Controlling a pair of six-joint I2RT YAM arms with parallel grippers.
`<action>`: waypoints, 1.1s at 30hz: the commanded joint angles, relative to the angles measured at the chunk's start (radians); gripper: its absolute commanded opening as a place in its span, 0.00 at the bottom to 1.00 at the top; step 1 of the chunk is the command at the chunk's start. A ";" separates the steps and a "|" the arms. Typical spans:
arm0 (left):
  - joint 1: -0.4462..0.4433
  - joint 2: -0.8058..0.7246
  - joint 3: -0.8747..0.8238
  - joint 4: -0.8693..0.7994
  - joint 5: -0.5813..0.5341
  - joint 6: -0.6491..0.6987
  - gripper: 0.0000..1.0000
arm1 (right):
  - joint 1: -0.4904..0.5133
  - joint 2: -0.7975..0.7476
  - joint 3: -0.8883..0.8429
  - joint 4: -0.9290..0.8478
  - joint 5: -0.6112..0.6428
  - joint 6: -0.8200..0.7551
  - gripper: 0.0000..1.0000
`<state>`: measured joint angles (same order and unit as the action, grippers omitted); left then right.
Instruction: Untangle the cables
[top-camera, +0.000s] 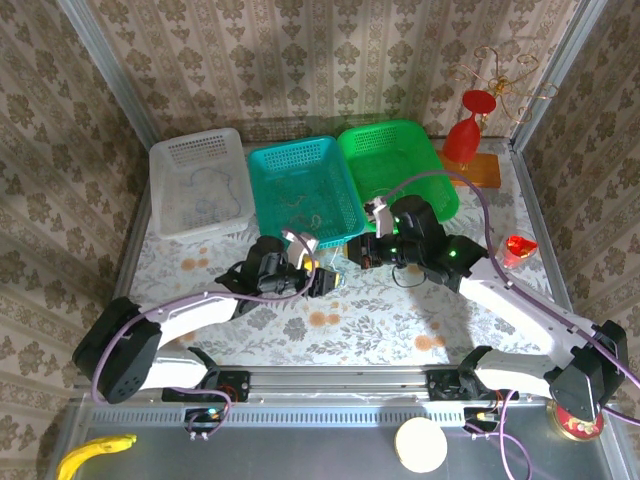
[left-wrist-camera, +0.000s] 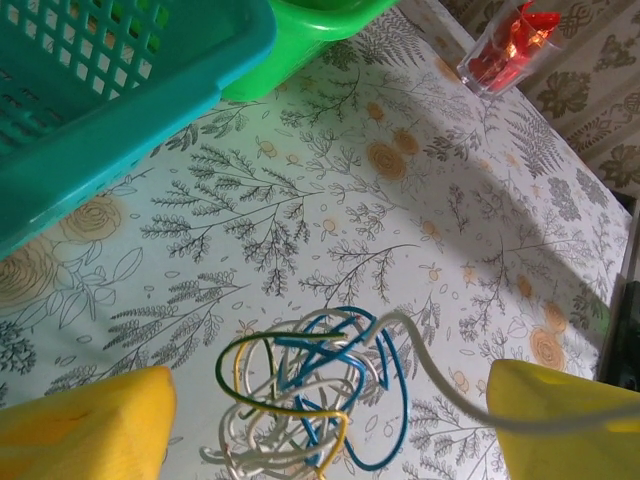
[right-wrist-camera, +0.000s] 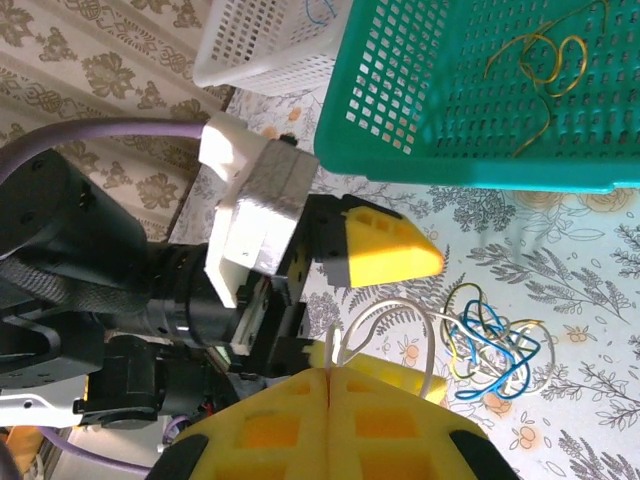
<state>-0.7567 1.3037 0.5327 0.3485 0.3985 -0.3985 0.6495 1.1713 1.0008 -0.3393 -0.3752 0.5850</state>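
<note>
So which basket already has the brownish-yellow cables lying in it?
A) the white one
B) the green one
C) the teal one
C: the right wrist view shows the brown-yellow cables curled on the mesh floor of the teal basket.

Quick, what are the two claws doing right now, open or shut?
Left gripper: open, jaws either side of the cable tangle.
Right gripper: shut on the pale cream cable.
</note>
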 joint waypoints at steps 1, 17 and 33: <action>0.001 0.035 0.042 0.075 0.028 0.015 0.80 | 0.015 -0.025 -0.002 0.029 -0.015 0.024 0.00; -0.017 0.203 0.022 0.260 0.034 -0.013 0.42 | 0.025 -0.071 0.094 0.034 -0.023 0.064 0.00; -0.016 0.184 -0.159 0.344 -0.003 -0.056 0.23 | -0.186 -0.048 0.371 0.128 -0.146 0.167 0.00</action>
<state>-0.7708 1.5101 0.4015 0.6582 0.4095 -0.4347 0.4950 1.1255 1.3056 -0.2829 -0.4633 0.7090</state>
